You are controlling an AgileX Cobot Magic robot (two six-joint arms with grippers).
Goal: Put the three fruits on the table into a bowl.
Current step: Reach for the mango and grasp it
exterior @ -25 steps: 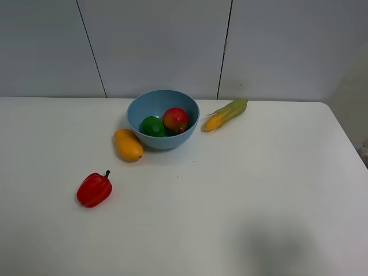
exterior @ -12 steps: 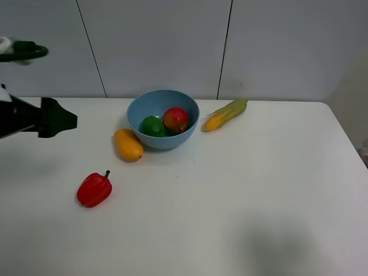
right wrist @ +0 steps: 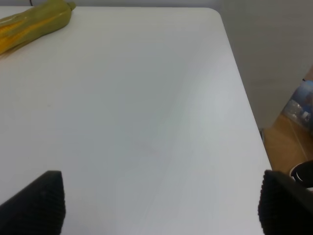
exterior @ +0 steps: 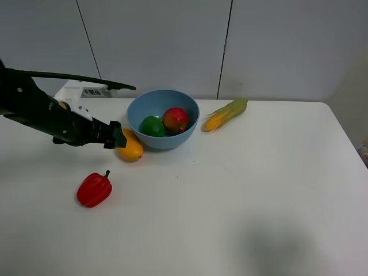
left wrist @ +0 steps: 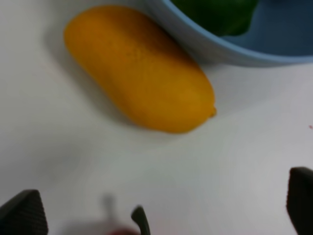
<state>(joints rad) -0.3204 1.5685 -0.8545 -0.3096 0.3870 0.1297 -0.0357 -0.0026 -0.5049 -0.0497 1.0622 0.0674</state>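
The orange-yellow mango (exterior: 131,149) lies on the white table (exterior: 259,184), touching the left side of the light-blue bowl (exterior: 172,140). The green lime (exterior: 152,126) and the red fruit (exterior: 176,119) sit inside the bowl. My left gripper (exterior: 117,138) is open and empty, still well above the table, short of the mango. In the left wrist view the mango (left wrist: 139,68) lies ahead of the open gripper (left wrist: 161,208), beside the bowl's wall (left wrist: 220,49) and the lime (left wrist: 215,12). My right gripper (right wrist: 161,203) is open and empty over bare table; it is out of the exterior view.
A red bell pepper (exterior: 94,189) lies at the front left, below the left arm; its stem (left wrist: 141,220) shows in the left wrist view. A corn cob (exterior: 225,114) lies right of the bowl and shows in the right wrist view (right wrist: 34,24). The table's right edge (right wrist: 244,107) is close to the right gripper.
The left arm has come in from the left edge and moved right, down toward the mango. The fruits, the bowl, the pepper and the corn have not moved.
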